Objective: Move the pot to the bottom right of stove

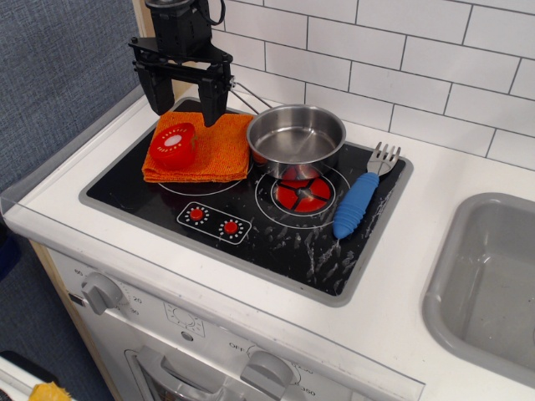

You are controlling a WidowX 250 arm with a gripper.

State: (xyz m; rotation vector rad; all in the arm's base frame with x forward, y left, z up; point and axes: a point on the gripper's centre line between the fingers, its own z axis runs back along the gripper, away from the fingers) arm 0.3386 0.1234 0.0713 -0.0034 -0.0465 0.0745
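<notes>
The white counter runs from the left edge to the right, with a white tiled wall along its back edge. A grey sink is sunk in at the right edge. The black stove fills the left-centre of the counter, nearer the back than the front; its red burner shows right of middle, and two red knob marks sit toward its front. The gripper hangs over the stove's back left corner, above the cloth, its two black fingers spread wide and holding nothing. An orange cloth lies folded on the stove's back left part. The pot stands upright at the back of the stove, just right of the cloth and partly over the red burner, its wire handle pointing toward the wall. A fork with a blue handle lies along the stove's right edge, tines toward the wall. A red round object rests on the cloth's left part.
</notes>
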